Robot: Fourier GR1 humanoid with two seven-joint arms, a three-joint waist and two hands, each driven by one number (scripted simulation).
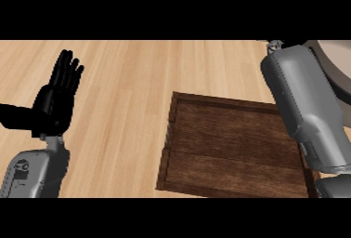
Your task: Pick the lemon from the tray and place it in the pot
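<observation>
Here, left robot hand (55, 100) apart, resting fingers up, right forearm (308, 107) crossing dark tray (226, 139), lemon unseen

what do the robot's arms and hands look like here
Both forearms are smooth grey casings with rounded edges. The left forearm has a small round fitting near its lower end and ends in a matte black left hand with slim fingers. The right forearm is bulkier; its hand is out of view.

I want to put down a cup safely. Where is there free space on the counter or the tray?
Free: the wooden counter between the resting left hand and the tray, and the tray's dark floor. Crowded: the right edge, where the right forearm crosses the tray toward the pot.
</observation>
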